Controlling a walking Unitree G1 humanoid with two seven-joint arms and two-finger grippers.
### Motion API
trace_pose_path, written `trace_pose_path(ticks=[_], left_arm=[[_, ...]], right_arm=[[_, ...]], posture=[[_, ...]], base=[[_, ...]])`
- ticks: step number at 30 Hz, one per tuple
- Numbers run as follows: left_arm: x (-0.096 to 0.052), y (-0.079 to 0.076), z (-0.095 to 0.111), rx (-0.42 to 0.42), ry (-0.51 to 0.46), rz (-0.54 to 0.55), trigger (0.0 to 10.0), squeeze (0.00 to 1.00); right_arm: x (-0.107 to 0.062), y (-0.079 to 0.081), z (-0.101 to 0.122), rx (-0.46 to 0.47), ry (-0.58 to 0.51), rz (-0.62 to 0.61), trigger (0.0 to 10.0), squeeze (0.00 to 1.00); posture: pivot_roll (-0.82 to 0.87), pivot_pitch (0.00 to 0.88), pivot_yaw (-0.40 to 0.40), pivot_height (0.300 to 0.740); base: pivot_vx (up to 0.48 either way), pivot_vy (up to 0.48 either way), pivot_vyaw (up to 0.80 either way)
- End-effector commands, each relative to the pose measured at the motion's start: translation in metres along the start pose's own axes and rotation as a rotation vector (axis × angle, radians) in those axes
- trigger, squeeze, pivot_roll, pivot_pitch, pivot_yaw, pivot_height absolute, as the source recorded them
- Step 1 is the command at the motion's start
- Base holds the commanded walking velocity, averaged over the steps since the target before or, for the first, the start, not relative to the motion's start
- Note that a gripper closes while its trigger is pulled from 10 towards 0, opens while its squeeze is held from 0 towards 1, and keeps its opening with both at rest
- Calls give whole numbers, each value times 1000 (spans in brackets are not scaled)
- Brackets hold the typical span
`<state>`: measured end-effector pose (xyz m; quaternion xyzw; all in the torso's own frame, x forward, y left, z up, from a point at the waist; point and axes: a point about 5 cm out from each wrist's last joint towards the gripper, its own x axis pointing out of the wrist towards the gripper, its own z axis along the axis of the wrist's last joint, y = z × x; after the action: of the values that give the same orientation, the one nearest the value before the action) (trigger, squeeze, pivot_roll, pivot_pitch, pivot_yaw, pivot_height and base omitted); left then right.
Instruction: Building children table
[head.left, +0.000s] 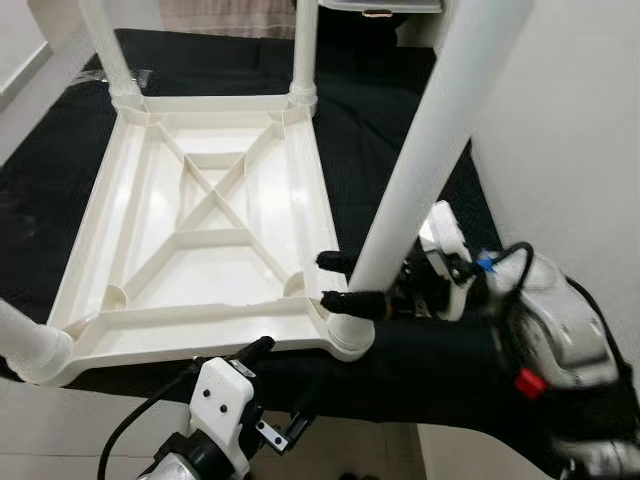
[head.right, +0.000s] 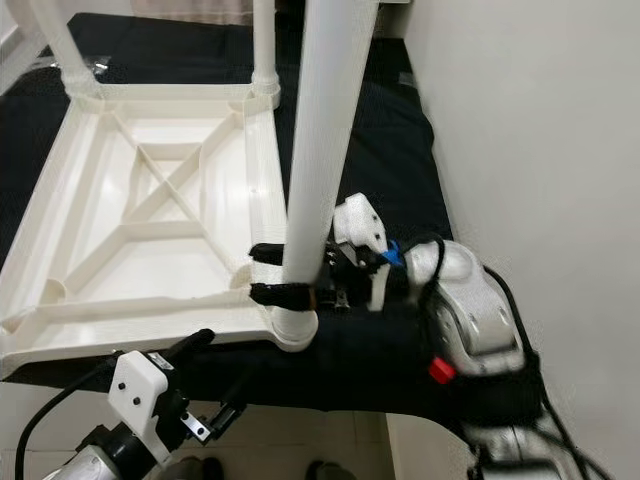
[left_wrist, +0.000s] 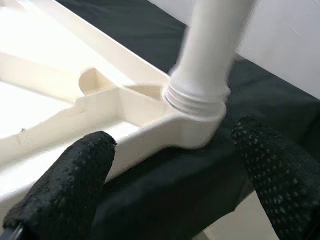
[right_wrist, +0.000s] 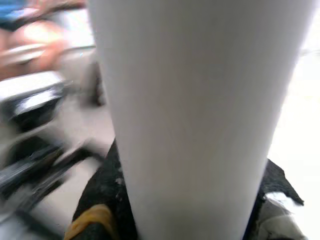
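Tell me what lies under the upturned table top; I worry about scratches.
The white table top rests underside up on a black cloth. What lies beneath that cloth is covered. The right gripper clasps the near leg.

The overturned table top (head.left: 215, 215) looked like moulded cream plastic, smooth and fairly glossy, with light glaring off its ribbed underside. The near leg (head.left: 430, 150) was the same plastic, a plain smooth tube with fine ridges at its screw collar (left_wrist: 196, 100). Under it lay a black cloth (head.left: 400, 120), matt and soft-looking. The left gripper (left_wrist: 170, 185) had fingers (left_wrist: 75, 175) of black rubbery stuff covered in small raised dots (rough, matt), and the right gripper (head.right: 268, 272) showed the same black on its fingers. The right arm's shell (head.right: 470, 310) was silvery and shiny, the wall (head.left: 580, 130) matt white, the floor (head.left: 60, 430) pale glossy tile
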<state>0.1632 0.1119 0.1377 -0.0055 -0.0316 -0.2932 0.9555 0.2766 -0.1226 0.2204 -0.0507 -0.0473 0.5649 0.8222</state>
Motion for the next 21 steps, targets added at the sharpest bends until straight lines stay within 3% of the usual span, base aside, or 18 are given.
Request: trace_pose_path(ticks=[1,2,3,4,8,15,16,19,20,21], left_arm=[[-1,-1,-2,-17,7,-12,10000,0],[-1,0,-3,-18,8,-13,10000,0],[0,1,-3,-18,9,-14,10000,0],[0,1,-4,-19,10,-16,10000,0],[1,-1,-7,-21,15,-23,10000,0],[1,-1,-7,-21,11,-22,10000,0],[0,-1,-6,-21,9,-15,10000,0],[-1,0,-5,-22,5,-7,10000,0],[-1,0,-5,-22,5,-7,10000,0],[-1,0,-5,-22,5,-7,10000,0]], right_arm=[[-16,-20,-40,118,217,-500,0,0],[-22,-14,-56,164,291,-760,0,0],[-27,-8,-64,195,340,-898,0,0],[-27,-2,-67,185,359,-933,0,0],[-21,0,-69,166,361,-906,0,0],[-13,-5,-59,138,351,-843,0,0],[-9,-3,-55,125,348,-834,10000,0],[6,-2,-43,110,273,-688,10000,35],[14,0,-36,98,211,-583,10000,1000],[14,0,-36,98,211,-583,10000,1000]], posture=[[52,209,-56,740],[42,211,-56,740],[42,206,-55,740],[41,199,-55,740],[47,161,-62,740],[46,173,-67,740],[45,172,-67,740],[47,173,-68,740],[47,173,-68,740],[47,173,-68,740]], base=[[0,0,0],[0,0,0],[0,0,0],[0,0,0],[0,0,0],[0,0,0],[0,0,0],[0,0,0],[0,0,0],[0,0,0]])
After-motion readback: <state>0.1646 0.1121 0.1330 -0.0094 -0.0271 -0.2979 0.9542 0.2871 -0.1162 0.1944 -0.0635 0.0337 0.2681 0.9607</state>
